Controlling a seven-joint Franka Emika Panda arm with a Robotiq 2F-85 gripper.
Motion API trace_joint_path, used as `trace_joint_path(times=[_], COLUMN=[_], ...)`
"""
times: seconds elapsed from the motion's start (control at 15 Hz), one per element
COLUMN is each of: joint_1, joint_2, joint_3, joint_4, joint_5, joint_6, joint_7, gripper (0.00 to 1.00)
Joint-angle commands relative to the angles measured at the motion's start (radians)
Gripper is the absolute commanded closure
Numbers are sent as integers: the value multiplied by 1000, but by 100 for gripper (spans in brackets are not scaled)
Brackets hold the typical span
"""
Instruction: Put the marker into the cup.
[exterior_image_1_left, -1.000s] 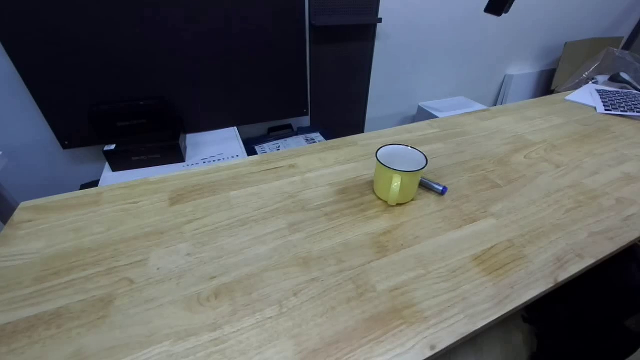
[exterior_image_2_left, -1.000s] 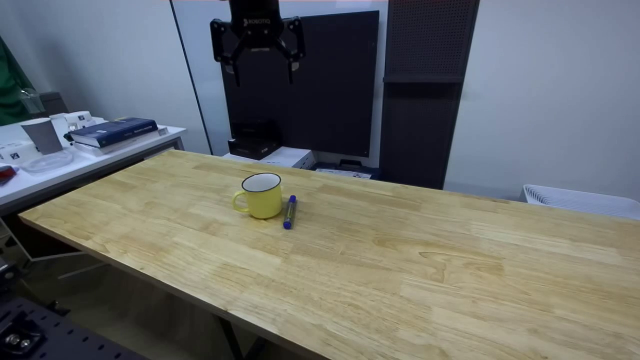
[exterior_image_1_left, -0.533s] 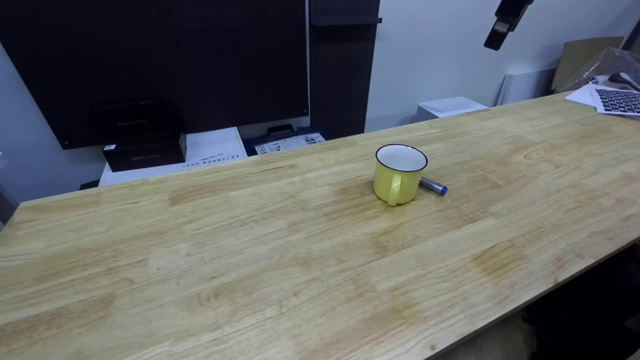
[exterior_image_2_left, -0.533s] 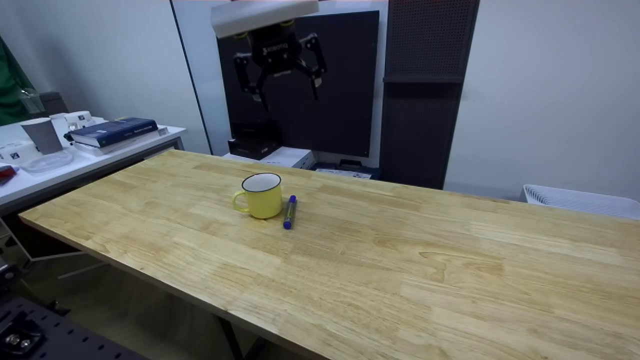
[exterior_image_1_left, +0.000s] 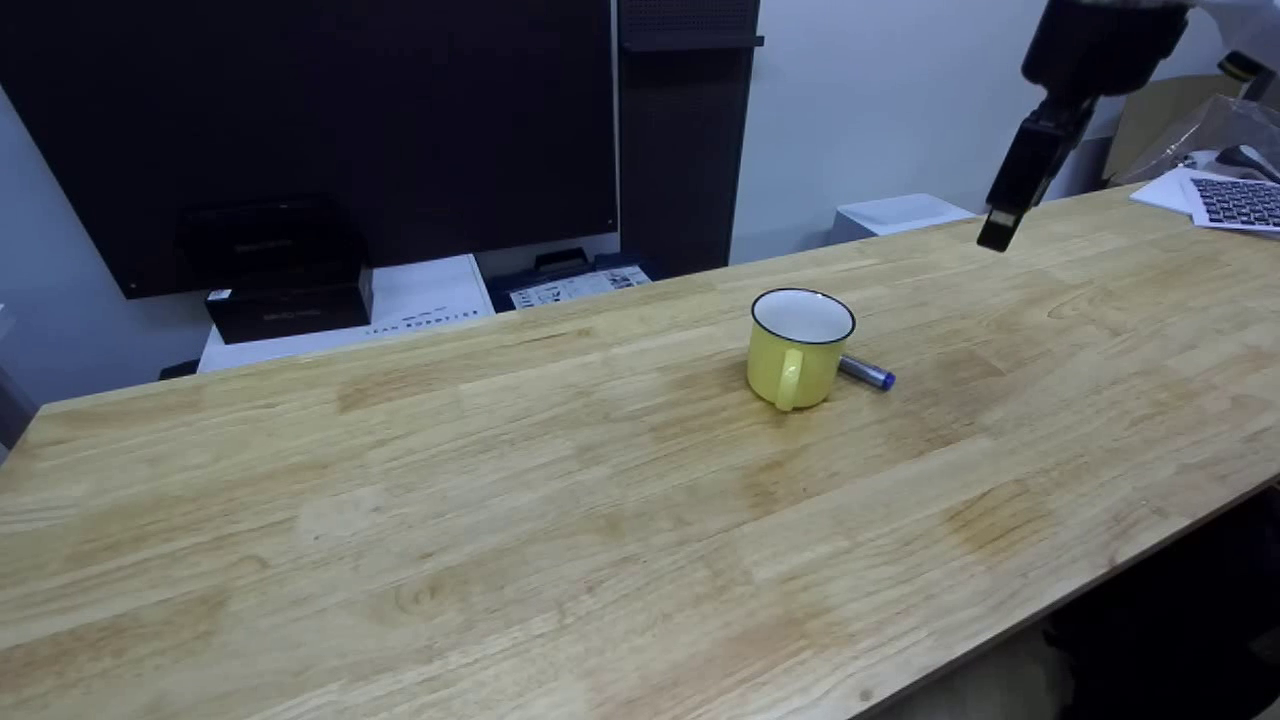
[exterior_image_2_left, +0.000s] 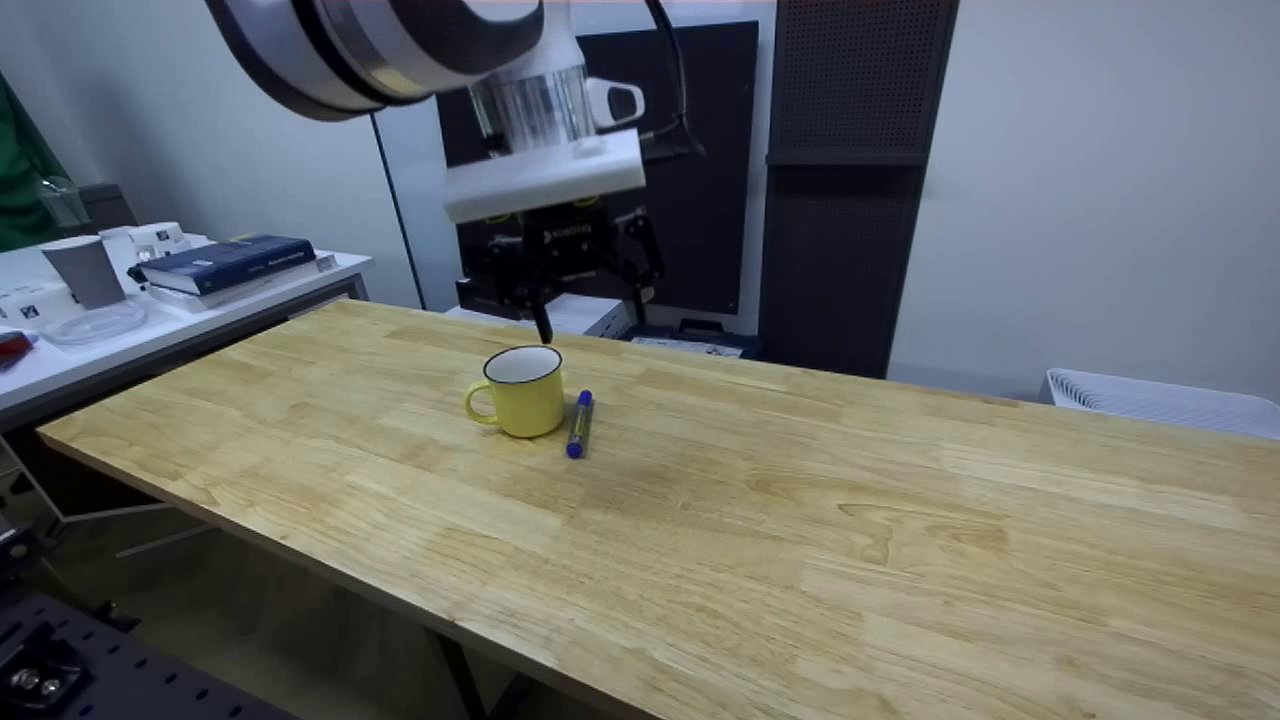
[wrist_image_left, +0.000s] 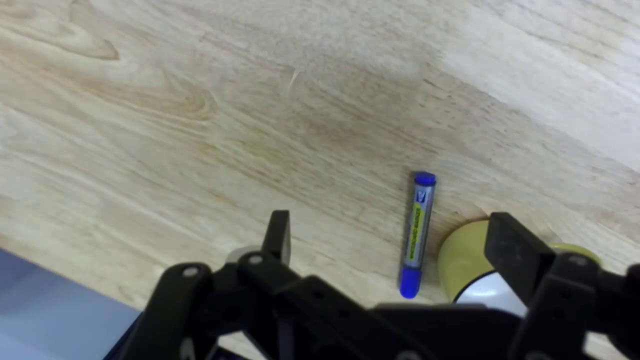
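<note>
Marker (exterior_image_2_left: 580, 425) lies on the table (exterior_image_2_left: 800, 560) beside the cup (exterior_image_2_left: 532, 402).

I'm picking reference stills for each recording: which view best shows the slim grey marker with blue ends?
The wrist view: the marker appears largest there, whole and unobstructed. In an exterior view the marker shows whole but smaller; in an exterior view the round yellow mug hides one end.

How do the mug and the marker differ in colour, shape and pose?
The mug is yellow outside and white inside; the marker is grey with blue at both ends. The mug is wide and hollow; the marker is a slim stick. The mug stands upright; the marker lies flat. Both rest on the wooden table.
</note>
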Motion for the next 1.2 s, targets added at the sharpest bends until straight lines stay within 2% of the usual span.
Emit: trace_joint_path(times=[0.0,0.33,0.6,0.8,0.93,1.13], joint_1=[-32,-39,-2,10,7,-26], joint_2=[21,36,132,221,284,373], joint_3=[40,50,10,7,21,81], joint_4=[0,2,51,99,132,192], joint_5=[11,10,-116,-150,-146,-104], joint_6=[-5,-2,53,108,149,178], joint_7=[9,7,93,124,113,82], gripper=[0,0,0,0,0,0])
